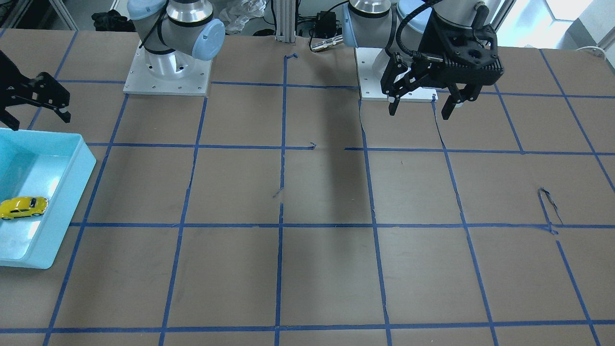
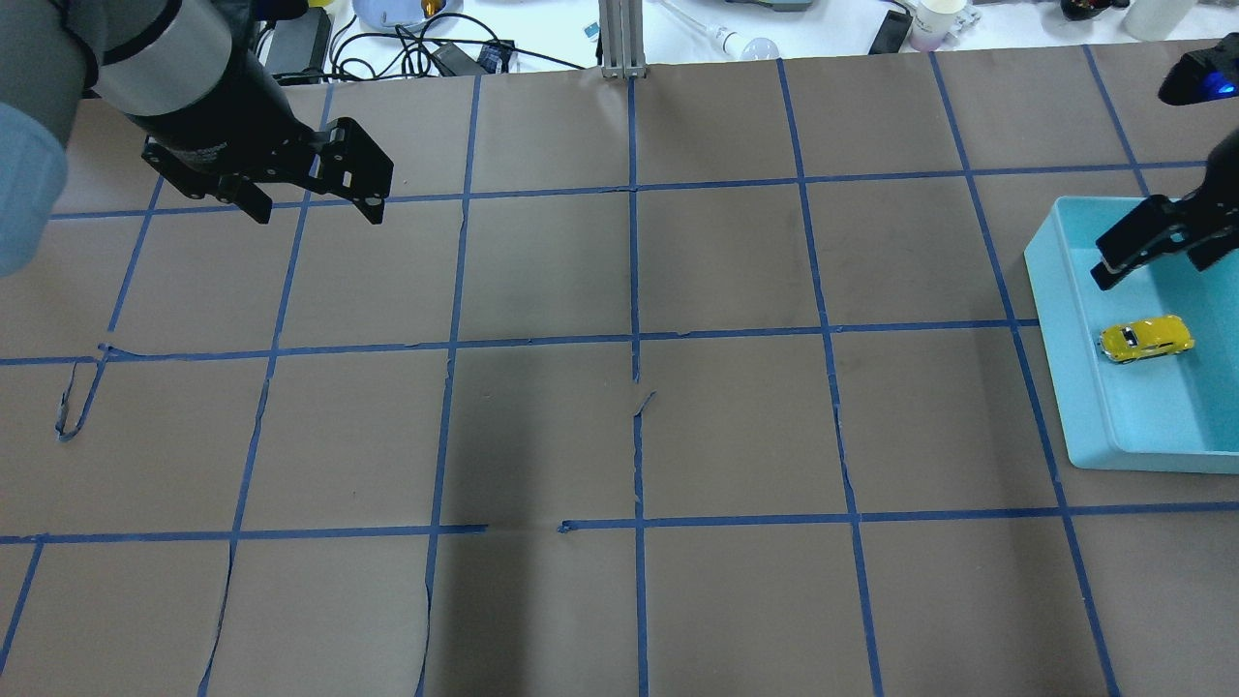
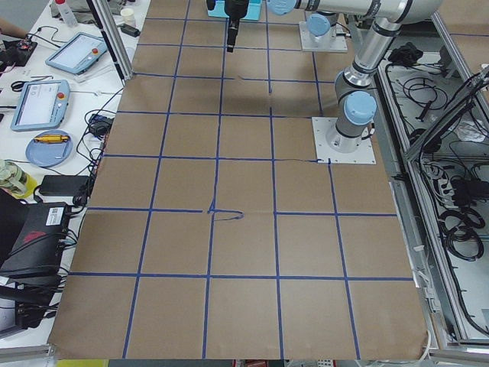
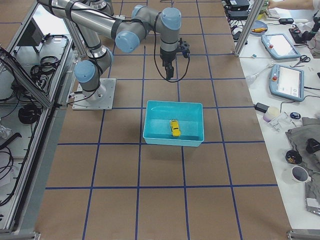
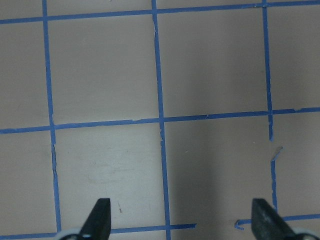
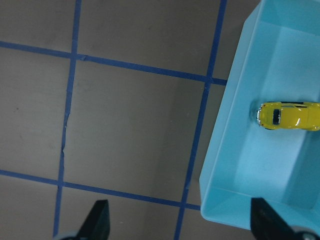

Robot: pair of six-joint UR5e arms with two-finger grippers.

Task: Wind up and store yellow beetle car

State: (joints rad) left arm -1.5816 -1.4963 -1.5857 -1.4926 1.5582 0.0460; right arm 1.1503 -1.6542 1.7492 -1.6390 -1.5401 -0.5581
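Note:
The yellow beetle car (image 1: 23, 207) lies on its wheels inside a light blue bin (image 1: 72, 187) at the table's right end. It also shows in the overhead view (image 2: 1145, 339), the exterior right view (image 4: 174, 127) and the right wrist view (image 6: 289, 115). My right gripper (image 2: 1157, 266) is open and empty. It hangs above the bin's (image 2: 1050, 329) edge, apart from the car. In the right wrist view my right gripper (image 6: 180, 215) shows its tips spread wide. My left gripper (image 2: 317, 215) is open and empty above bare table on the left side, also seen in the front view (image 1: 420, 110).
Brown paper with a blue tape grid (image 2: 634, 348) covers the table, and the tape is torn in places (image 2: 73, 407). The arm bases (image 1: 167, 72) stand at the robot side. Cables, cups and tablets lie beyond the far table edge (image 2: 929, 19).

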